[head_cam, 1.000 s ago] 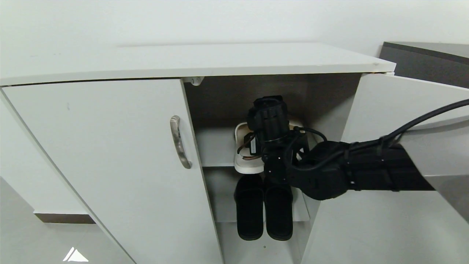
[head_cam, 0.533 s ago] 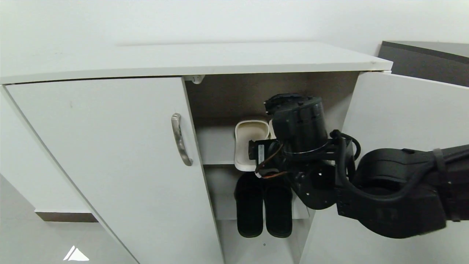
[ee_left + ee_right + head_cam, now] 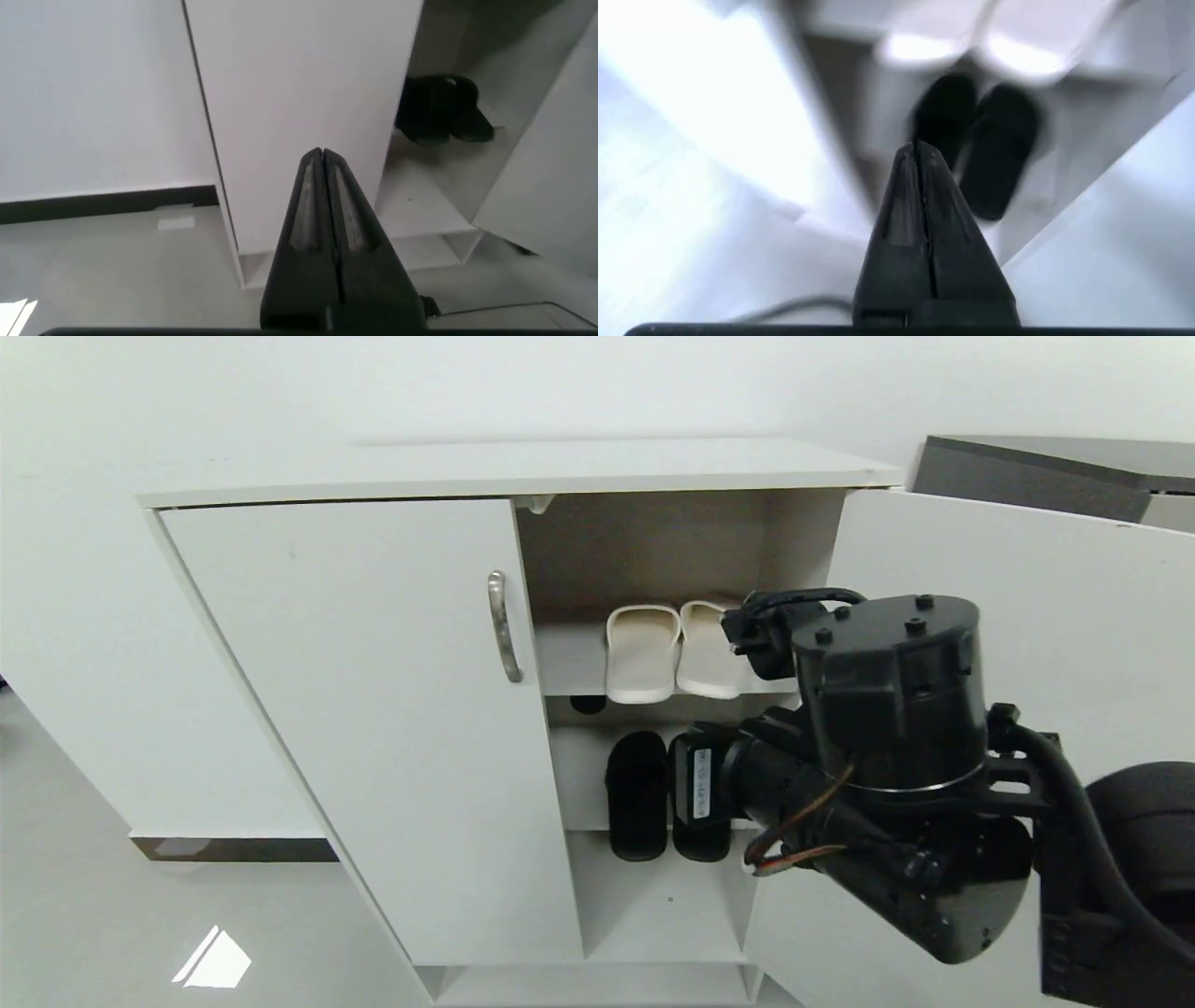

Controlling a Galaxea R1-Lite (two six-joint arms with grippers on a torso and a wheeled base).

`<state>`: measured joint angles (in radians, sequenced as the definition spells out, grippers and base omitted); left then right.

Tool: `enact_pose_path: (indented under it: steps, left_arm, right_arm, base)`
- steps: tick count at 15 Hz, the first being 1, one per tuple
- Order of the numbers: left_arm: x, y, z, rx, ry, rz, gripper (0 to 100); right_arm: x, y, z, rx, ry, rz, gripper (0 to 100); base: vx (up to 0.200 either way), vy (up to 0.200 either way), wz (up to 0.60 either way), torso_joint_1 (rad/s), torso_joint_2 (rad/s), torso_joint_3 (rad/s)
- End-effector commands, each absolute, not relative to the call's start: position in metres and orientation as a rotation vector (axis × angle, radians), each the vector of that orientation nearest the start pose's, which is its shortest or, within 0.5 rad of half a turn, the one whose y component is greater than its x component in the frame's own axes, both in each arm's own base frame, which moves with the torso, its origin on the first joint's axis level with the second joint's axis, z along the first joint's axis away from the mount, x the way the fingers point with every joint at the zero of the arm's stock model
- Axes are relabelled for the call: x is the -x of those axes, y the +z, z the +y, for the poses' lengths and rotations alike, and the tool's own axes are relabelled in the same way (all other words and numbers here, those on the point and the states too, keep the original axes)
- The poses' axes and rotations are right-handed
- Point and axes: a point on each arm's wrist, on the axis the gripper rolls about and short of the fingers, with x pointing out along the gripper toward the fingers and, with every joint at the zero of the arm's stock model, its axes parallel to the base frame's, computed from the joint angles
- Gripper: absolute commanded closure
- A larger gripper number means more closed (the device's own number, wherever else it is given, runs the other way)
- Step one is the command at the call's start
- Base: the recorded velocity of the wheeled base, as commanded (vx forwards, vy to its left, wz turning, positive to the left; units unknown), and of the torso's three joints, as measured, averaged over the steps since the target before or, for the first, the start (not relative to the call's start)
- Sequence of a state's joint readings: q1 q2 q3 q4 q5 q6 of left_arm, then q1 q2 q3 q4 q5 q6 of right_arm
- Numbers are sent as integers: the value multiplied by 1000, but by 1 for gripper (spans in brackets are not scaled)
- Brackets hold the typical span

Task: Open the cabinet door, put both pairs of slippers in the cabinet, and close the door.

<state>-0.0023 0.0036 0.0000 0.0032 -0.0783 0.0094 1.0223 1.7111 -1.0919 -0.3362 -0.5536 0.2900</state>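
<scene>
left gripper (image 3: 322, 157): fingers pressed together, empty | right gripper (image 3: 917, 149): pressed together, empty, facing black slippers (image 3: 1001, 140)

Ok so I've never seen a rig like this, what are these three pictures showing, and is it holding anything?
It is a two-armed robot. The wide picture comes from a camera on its head, facing a white two-door cabinet whose right door stands open. A pair of cream slip-on slippers sits on the upper shelf, black slippers on the shelf below. The bulky black shape is its right arm. The other two come from wrist cameras, looking along the left claw and the right claw. Both are shut, holding nothing.
</scene>
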Motion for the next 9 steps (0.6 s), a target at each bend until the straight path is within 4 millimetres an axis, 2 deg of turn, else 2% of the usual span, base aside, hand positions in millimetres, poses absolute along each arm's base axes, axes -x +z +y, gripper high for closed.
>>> enact_pose_path:
  steps: [1,3,7,9]
  left_arm:
    - [23,75,-2,-9,-80,6,100]
    - [23,75,-2,-9,-80,6,100]
    - [23,75,-2,-6,-80,6,100]
    - [23,75,-2,-6,-80,6,100]
  right_arm:
    - [-157,234,260,-100,504,252,100]
    - [-150,232,254,-97,518,253,100]
    - [-149,225,250,-111,553,251,100]
    - [-149,214,246,-86,586,258,100]
  base:
    - [-200,0,0,2,2,-2]
    - [-200,0,0,5,5,2]
    - [-200,0,0,-2,4,4]
    - [0,0,0,0,0,0]
